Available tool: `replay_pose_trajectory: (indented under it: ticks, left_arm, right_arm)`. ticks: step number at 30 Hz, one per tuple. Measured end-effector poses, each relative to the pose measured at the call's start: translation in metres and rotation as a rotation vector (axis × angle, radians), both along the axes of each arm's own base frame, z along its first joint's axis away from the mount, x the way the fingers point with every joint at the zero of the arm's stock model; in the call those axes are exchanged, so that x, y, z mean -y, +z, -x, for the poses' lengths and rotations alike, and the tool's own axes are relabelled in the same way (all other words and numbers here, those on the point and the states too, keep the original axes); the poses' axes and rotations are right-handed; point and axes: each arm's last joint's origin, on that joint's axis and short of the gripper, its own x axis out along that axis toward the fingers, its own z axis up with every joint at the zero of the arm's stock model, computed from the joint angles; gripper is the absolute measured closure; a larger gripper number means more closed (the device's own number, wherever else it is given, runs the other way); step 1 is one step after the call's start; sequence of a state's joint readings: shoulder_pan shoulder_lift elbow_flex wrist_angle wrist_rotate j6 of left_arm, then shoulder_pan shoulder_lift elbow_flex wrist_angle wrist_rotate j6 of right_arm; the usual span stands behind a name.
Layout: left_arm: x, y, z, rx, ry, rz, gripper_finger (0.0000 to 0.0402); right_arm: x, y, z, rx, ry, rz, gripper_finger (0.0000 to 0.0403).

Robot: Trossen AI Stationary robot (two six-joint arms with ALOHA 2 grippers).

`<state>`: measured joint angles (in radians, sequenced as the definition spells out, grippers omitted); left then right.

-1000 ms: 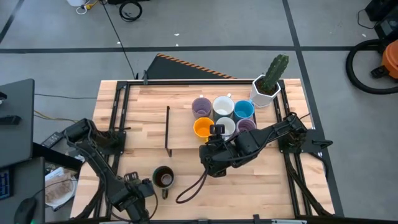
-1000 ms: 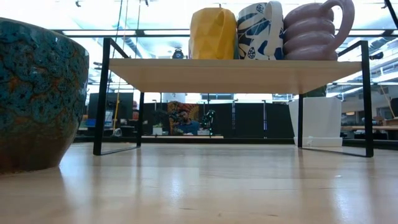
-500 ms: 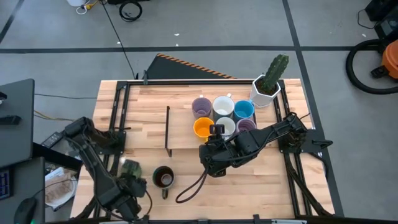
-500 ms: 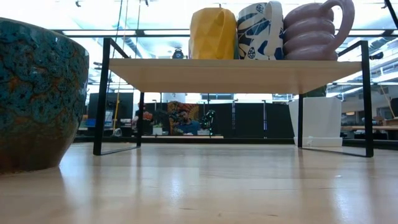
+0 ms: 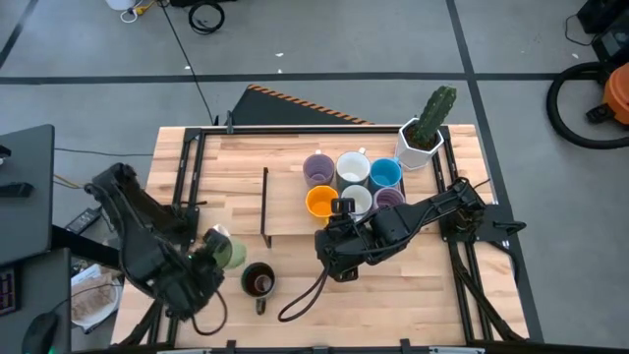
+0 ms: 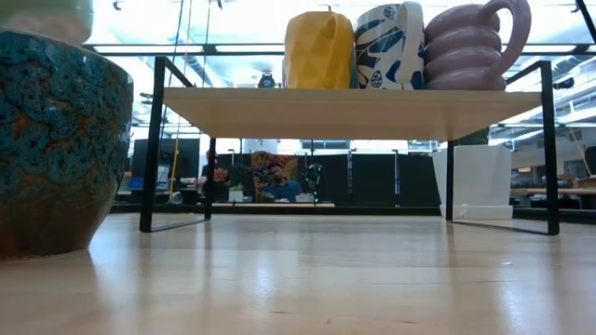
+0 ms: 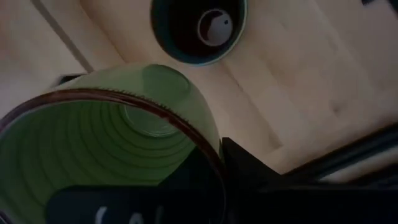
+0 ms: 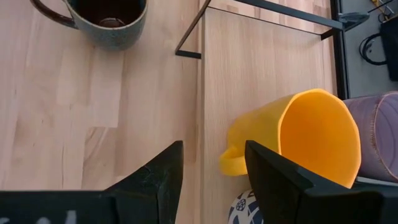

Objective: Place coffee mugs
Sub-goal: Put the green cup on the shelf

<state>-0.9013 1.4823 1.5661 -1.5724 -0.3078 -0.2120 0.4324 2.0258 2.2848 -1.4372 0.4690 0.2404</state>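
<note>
My left gripper (image 5: 211, 260) is over the table's near-left part, shut on a green mug (image 5: 226, 252) that floats just left of the dark brown-black mug (image 5: 257, 282), which stands on its base on the table. The green mug's underside (image 6: 42, 11) shows above that dark mug (image 6: 56, 140) in the low view. Six mugs stand on the raised shelf (image 5: 290, 202): purple (image 5: 317, 169), white (image 5: 352, 168), blue (image 5: 384, 174), orange (image 5: 320, 202), patterned white (image 5: 357, 200), purple (image 5: 390, 198). My right gripper (image 5: 337, 246) is open at the shelf's near edge, close to the orange mug (image 8: 311, 137) and touching nothing. My left gripper holds the green mug by its rim (image 7: 210, 152), with one finger inside the mug (image 7: 124, 202) and one outside against the wall (image 7: 249, 171). The mug is lifted clear of the table, its opening turned toward the wrist camera.
A white hexagonal planter with a cactus (image 5: 423, 133) stands at the table's far-right corner beside the shelf. Black shelf legs (image 6: 149, 140) rise from the table. A black cable (image 5: 300, 295) loops on the table below my right gripper. Bare wood lies along the near edge.
My left arm has risen from low over the table's near-left part and moved toward the far edge, carrying the green mug up and over the table to a spot beside the dark mug. The mug's underside has come into the low view's top. The right arm has kept still.
</note>
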Motion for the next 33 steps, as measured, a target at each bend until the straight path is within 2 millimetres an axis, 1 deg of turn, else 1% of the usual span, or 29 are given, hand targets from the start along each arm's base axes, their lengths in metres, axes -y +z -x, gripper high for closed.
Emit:
replay_pose_trajectory:
  ticks: [3, 6, 11, 14, 16, 18, 23, 28, 33]
  left_arm:
    - [-0.011, 0.011, 0.007, 0.043, -0.156, -0.042, 0.0378]
    - [-0.019, 0.019, 0.010, 0.115, -0.278, -0.137, 0.0378]
    - [-0.036, 0.033, 0.013, 0.259, -0.365, -0.314, 0.0378]
    - [-0.047, 0.042, 0.011, 0.305, -0.381, -0.295, 0.0378]
    - [-0.059, 0.049, 0.012, 0.332, -0.381, -0.257, 0.0378]
    - [-0.071, 0.055, 0.011, 0.349, -0.386, -0.255, 0.0379]
    - [-0.098, 0.062, 0.000, 0.338, -0.447, -0.275, 0.0379]
    - [-0.130, 0.060, -0.019, 0.264, -0.472, -0.249, 0.0379]
    - [-0.165, 0.061, -0.037, 0.280, -0.478, -0.204, 0.0379]
  right_arm:
    - [0.000, 0.000, 0.000, 0.004, -0.013, -0.009, 0.0224]
    - [-0.001, 0.000, 0.000, 0.008, -0.024, -0.018, 0.0224]
    - [-0.009, 0.001, 0.003, 0.016, -0.023, -0.060, 0.0224]
    - [-0.014, 0.001, 0.006, 0.025, -0.039, -0.078, 0.0224]
    - [-0.018, 0.001, 0.007, 0.032, -0.054, -0.093, 0.0224]
    - [-0.022, 0.001, 0.009, 0.041, -0.070, -0.107, 0.0224]
    - [-0.030, 0.001, 0.013, 0.064, -0.091, -0.135, 0.0224]
    - [-0.036, 0.003, 0.013, 0.107, -0.097, -0.144, 0.0224]
    - [-0.039, 0.004, 0.013, 0.115, -0.091, -0.149, 0.0224]
